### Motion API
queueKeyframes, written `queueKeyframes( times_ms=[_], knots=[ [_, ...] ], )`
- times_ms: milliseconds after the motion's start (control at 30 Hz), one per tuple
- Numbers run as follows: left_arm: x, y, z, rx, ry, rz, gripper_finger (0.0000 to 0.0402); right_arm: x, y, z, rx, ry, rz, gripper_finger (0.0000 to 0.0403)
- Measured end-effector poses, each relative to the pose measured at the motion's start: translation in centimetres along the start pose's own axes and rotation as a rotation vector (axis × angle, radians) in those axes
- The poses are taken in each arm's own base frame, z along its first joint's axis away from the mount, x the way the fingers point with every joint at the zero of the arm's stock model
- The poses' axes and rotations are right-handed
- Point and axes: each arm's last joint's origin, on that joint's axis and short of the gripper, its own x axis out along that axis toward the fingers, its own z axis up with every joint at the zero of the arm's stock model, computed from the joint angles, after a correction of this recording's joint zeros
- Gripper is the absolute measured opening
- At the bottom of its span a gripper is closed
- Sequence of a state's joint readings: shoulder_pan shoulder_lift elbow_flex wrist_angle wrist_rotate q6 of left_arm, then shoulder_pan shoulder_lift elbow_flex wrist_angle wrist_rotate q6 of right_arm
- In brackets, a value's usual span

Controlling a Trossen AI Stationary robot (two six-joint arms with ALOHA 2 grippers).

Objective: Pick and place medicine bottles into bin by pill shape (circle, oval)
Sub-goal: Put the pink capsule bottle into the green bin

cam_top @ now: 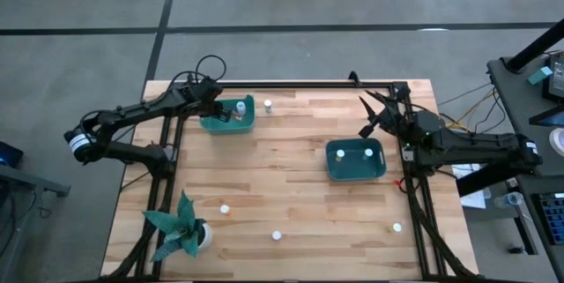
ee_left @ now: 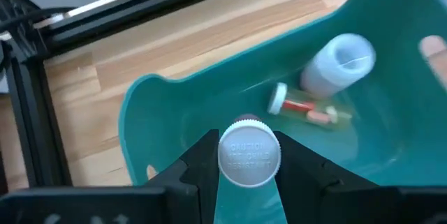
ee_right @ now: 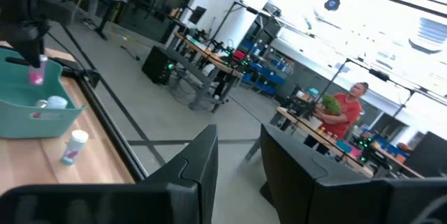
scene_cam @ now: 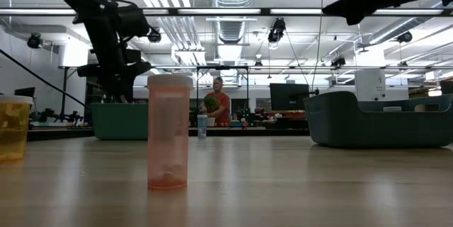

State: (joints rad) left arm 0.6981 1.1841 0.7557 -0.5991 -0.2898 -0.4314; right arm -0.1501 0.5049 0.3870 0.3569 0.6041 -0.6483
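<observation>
My left gripper [ee_left: 249, 182] hangs over the left teal bin [cam_top: 231, 124] at the table's far left, shut on a medicine bottle [ee_left: 249, 155] with a white cap. Two more bottles [ee_left: 339, 62] [ee_left: 302, 105] lie inside this bin. The right teal bin [cam_top: 355, 170] holds two bottles [cam_top: 340, 152] [cam_top: 367, 152]. One bottle [cam_top: 267, 103] stands right of the left bin. Three more [cam_top: 225, 209] [cam_top: 276, 235] [cam_top: 396, 227] stand near the front edge. My right gripper [ee_right: 237, 161] is raised at the table's far right, open with nothing between its fingers. My left gripper pinches the bottle between its two fingers, which sit on opposite sides of it at the cap [ee_left: 222, 155]. The fingers slant down from above. The bottle points down along them with its cap toward the wrist, and its pink body [ee_right: 36, 76] is clear above the bin.
A teal paper plant in a white pot [cam_top: 182, 230] stands at the near left corner. In the low view a pink bottle [scene_cam: 168, 131] and a yellow one [scene_cam: 14, 126] stand close to the camera. A person [scene_cam: 219, 103] is in the room behind. The table's middle shows bare wood [cam_top: 273, 173].
</observation>
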Motion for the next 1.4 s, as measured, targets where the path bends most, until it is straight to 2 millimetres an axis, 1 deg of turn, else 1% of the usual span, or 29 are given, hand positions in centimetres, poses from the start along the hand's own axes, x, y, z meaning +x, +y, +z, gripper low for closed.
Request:
queueKeyframes(
  times_ms=[200, 333, 567, 900, 1100, 1233, 1400],
  knots=[
    [1.2, -0.2, 0.0, 0.039, -0.007, 0.008, 0.0098, 0.2, -0.3, -0.3, -0.003, 0.018, -0.027, 0.01],
    [2.1, -0.4, -0.1, 0.054, 0.018, 0.021, 0.0098, 0.3, -0.5, -0.4, -0.002, 0.027, -0.036, 0.01],
    [3.2, -0.5, -0.3, 0.089, 0.045, 0.09, 0.0098, 0.3, -0.5, -0.4, -0.002, 0.03, -0.035, 0.01],
    [4.2, -0.6, -0.5, 0.103, 0.074, 0.115, 0.0098, 0.3, -0.4, -0.5, 0.001, 0.033, -0.033, 0.01],
    [4.3, -0.6, -0.4, 0.098, 0.057, 0.123, 0.0098, 0.3, -0.4, -0.5, 0.002, 0.037, -0.03, 0.01],
    [4.2, -0.6, -0.3, 0.096, 0.053, 0.122, 0.0111, 0.3, -0.4, -0.6, 0.004, 0.041, -0.027, 0.01],
    [4.2, -0.6, -0.3, 0.096, 0.054, 0.122, 0.0147, 0.3, -0.3, -0.6, 0.008, 0.046, -0.023, 0.01]
  ],
)
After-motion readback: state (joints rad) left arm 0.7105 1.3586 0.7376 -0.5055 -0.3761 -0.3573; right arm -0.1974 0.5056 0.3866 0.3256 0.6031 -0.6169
